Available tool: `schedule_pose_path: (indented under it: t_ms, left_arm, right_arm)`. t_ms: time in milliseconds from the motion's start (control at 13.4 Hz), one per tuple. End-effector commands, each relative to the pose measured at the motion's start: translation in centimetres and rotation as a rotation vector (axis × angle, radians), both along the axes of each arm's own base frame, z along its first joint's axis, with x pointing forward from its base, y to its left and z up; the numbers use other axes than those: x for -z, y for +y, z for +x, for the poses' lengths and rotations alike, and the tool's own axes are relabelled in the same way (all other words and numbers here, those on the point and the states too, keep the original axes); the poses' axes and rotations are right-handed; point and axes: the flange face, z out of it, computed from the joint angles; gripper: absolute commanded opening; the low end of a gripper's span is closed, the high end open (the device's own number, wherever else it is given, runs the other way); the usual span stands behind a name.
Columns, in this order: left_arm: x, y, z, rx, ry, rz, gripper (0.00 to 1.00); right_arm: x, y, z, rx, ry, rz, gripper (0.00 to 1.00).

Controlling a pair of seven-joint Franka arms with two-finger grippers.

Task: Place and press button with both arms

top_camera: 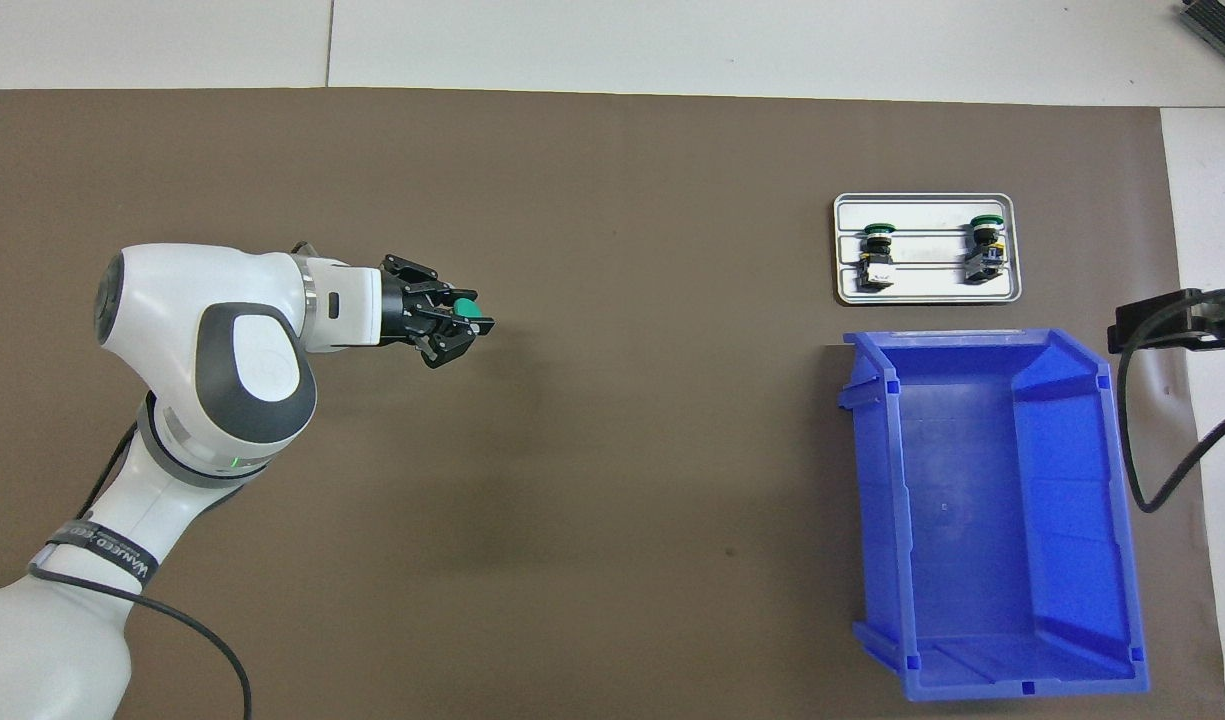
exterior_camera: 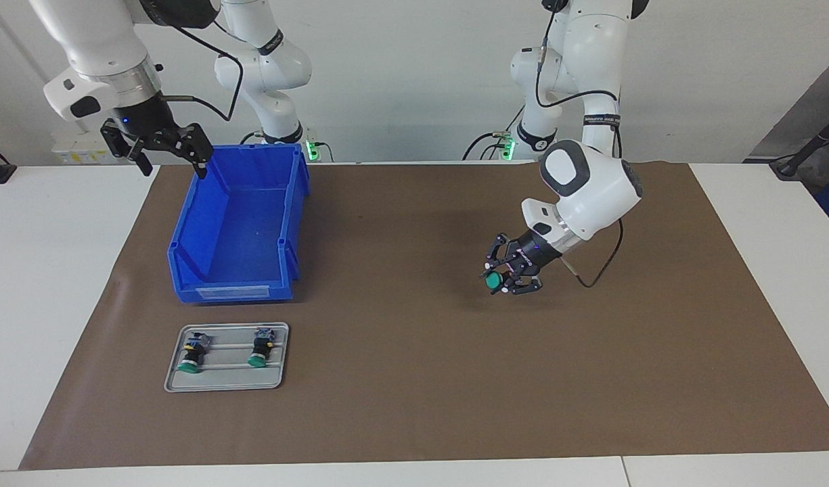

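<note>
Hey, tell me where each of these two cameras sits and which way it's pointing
Facing view: high across the table, looking at the robots; both arms show, left gripper holding a green button over the brown mat, right gripper open above the blue bin.
Overhead view: high above the robots' end, looking steeply down; the left arm shows from the forearm down, and only the right gripper at the edge.
Shared, half a turn apart: bin, mat, held button, and the tray with two buttons.
</note>
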Motion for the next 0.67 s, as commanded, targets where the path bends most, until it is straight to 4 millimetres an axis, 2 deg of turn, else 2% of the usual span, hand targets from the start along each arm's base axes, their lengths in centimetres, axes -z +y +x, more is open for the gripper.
schedule_pose_path:
  t_ms: [0,374,599]
  left_arm:
    - [0.9,2.0,-3.1,-0.052,-0.08,-0.113,0.0]
    - [3.1,2.4,-5.5,-0.143,-0.202,-0.25,0.0]
    - [5.5,1.2,-6.5,-0.205,-0.262,-0.363,0.0]
  right_arm:
    - [-0.2,-0.1,-0.8,-0.012,0.005,0.027,1.0]
    - [-0.2,0.0,-0.8,-0.014,0.005,0.025,1.0]
    - [-0.2,0.0,-0.8,-0.015,0.005,0.025,1.0]
